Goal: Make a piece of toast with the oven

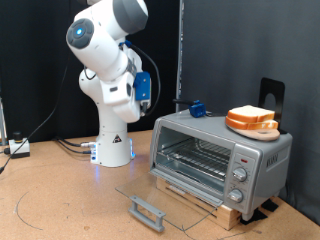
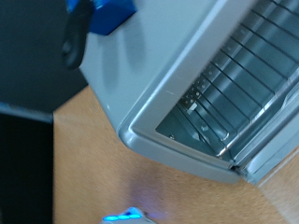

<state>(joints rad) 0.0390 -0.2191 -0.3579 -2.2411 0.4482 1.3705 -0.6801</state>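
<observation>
Exterior view, from its left side: we see the white arm [image 1: 108,75] rising from its base on the brown worktop [image 1: 60,195], folded over so that its end effector is hidden behind the blue wrist housing; we cannot tell whether it is released or clenched. Rightward, the oven [image 1: 222,157] stands with its glass door [image 1: 160,200] dropped flat onto the worktop, grey handle [image 1: 147,212] nearest us, wire rack [image 1: 198,158] bare. On the oven's roof sits a blue object [image 1: 196,108], then the pinkish plate [image 1: 252,127] carrying the two slices of bread [image 1: 251,116]. Our wrist view shows the oven's open mouth [image 2: 220,98] and rack.
</observation>
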